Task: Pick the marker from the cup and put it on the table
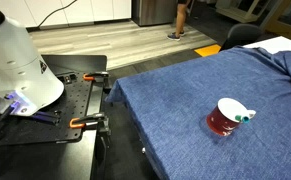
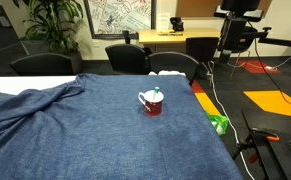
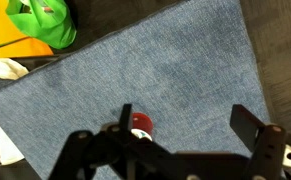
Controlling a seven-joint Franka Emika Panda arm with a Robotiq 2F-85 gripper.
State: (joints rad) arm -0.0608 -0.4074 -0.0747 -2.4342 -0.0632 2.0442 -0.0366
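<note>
The dark red cup point(image 1: 225, 118) with a white handle stands on the blue cloth table point(image 1: 175, 100). The marker point(image 1: 244, 118) rests in it, its green cap end sticking out over the rim. The cup point(image 2: 151, 102) and marker point(image 2: 157, 92) also show mid-table in both exterior views. In the wrist view the cup point(image 3: 142, 124) is partly hidden behind my left finger. My gripper point(image 3: 185, 125) is open, empty and high above the table; it shows in only one of the exterior views.
A black metal bench point(image 1: 70, 105) with orange clamps stands beside the table, with the white robot base point(image 1: 15, 60) on it. A green bag point(image 3: 40, 22) lies on the floor past the table edge. Black office chairs point(image 2: 125, 57) stand behind the table.
</note>
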